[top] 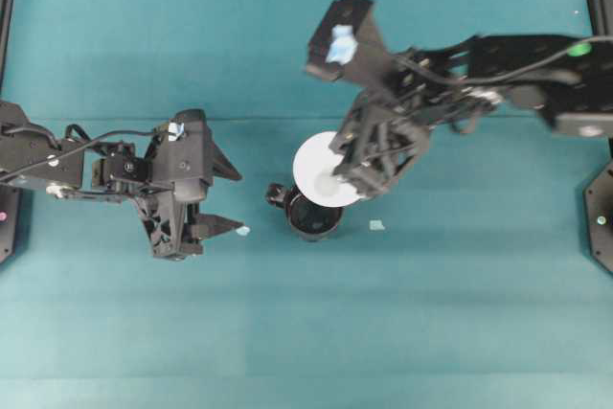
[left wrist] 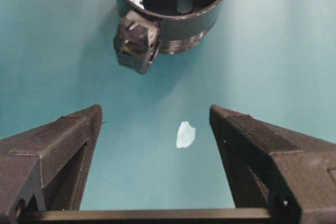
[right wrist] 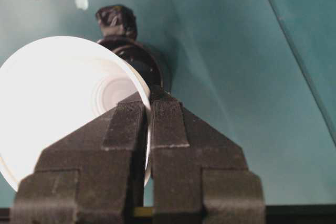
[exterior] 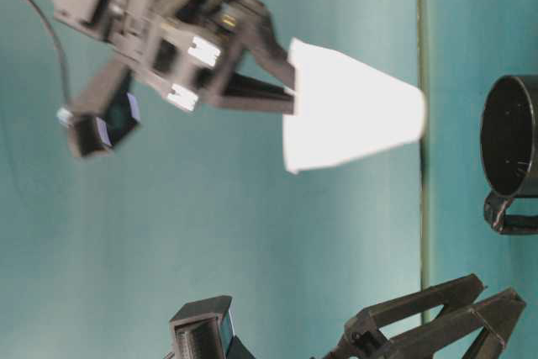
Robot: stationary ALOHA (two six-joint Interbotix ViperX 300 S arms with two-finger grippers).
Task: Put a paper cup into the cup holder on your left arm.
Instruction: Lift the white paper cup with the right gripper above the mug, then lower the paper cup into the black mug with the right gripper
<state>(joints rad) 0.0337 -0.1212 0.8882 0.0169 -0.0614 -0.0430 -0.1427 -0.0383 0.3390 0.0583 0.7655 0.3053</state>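
Teal matte surface [top: 115, 332] fills the whole overhead view, bounded by dark frame rails at the left and right edges. Near the centre stands the glossy black round cup holder [top: 313, 215], upright, its mouth open upward and its small knobby handle pointing left. Just above it hangs the small white paper cup [top: 321, 168], its wide round rim uppermost and its narrow base directed down toward the holder; in the table-level view the cup [exterior: 349, 107] is clear of the holder [exterior: 510, 136], with a gap between base and mouth. The right gripper [top: 347, 175] pinches the cup wall at the rim, one finger inside and one outside, the two pads pressed together on the paper, as the right wrist view shows [right wrist: 147, 129]. The black jointed left arm [top: 57, 162] lies at the left of the surface, well apart from the cup. Its left gripper [top: 228, 200] faces the holder with fingers spread wide and nothing between them. Two small pale scraps lie on the surface: one [top: 243, 231] just beside the left gripper's fingertips, the other [top: 377, 225] just right of the holder.
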